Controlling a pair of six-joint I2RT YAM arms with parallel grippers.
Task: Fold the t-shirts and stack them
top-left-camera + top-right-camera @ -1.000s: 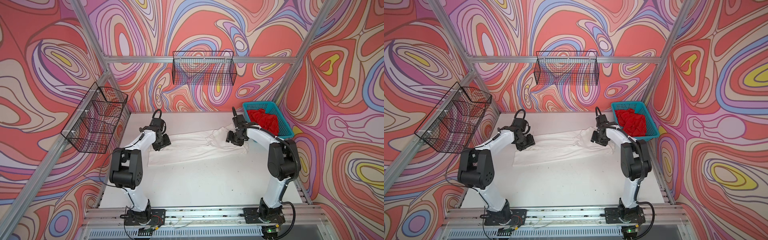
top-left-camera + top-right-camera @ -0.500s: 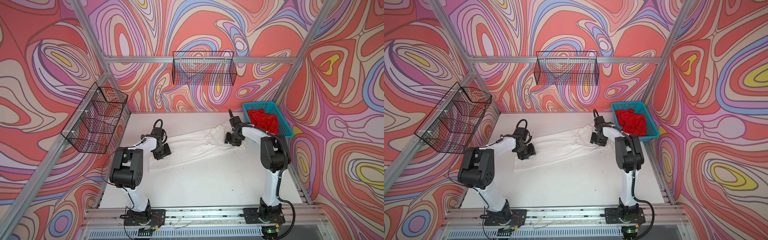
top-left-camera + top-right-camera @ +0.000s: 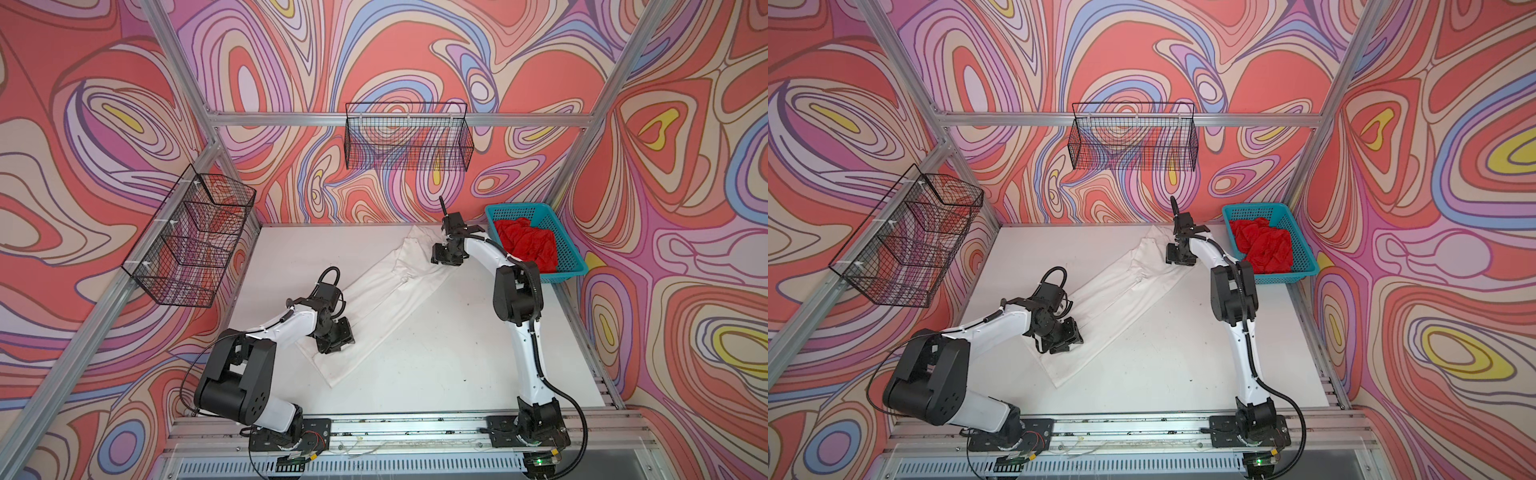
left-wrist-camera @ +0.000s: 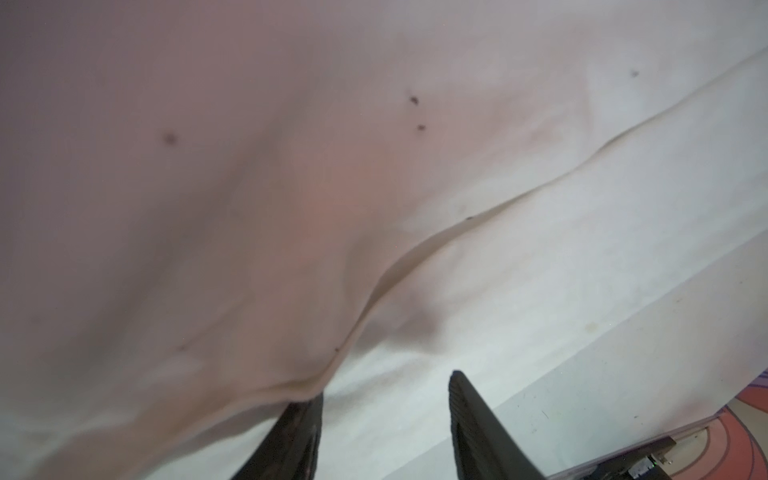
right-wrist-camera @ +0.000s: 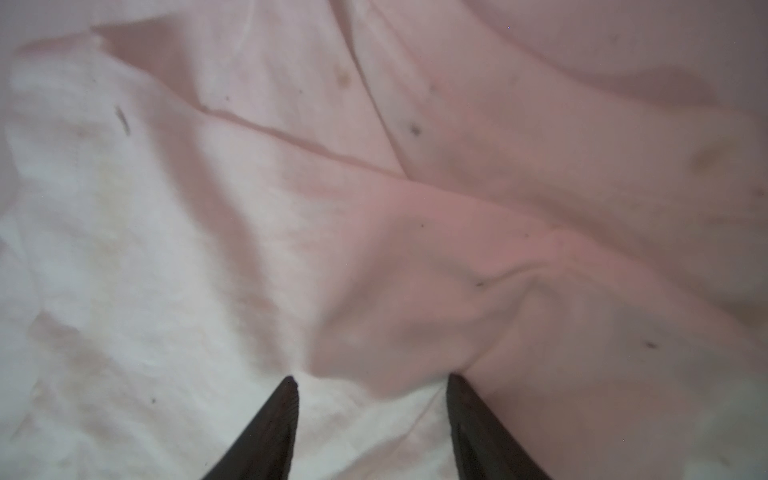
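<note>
The left gripper [image 4: 384,384] and right gripper [image 5: 372,380] are each standing part-open, fingertips pressing into the large speckled white cloth t-shirt [image 3: 390,291], neither clamping a fold. Both top views alone are showing the crumpled red cloth t-shirt [image 3: 1262,247] lying in the teal plastic lattice basket [image 3: 571,259] at the table's [image 3: 436,374] far right corner. The white shirt, earlier lying nearly level across the table, is now stretching diagonally from the far edge toward the left edge.
</note>
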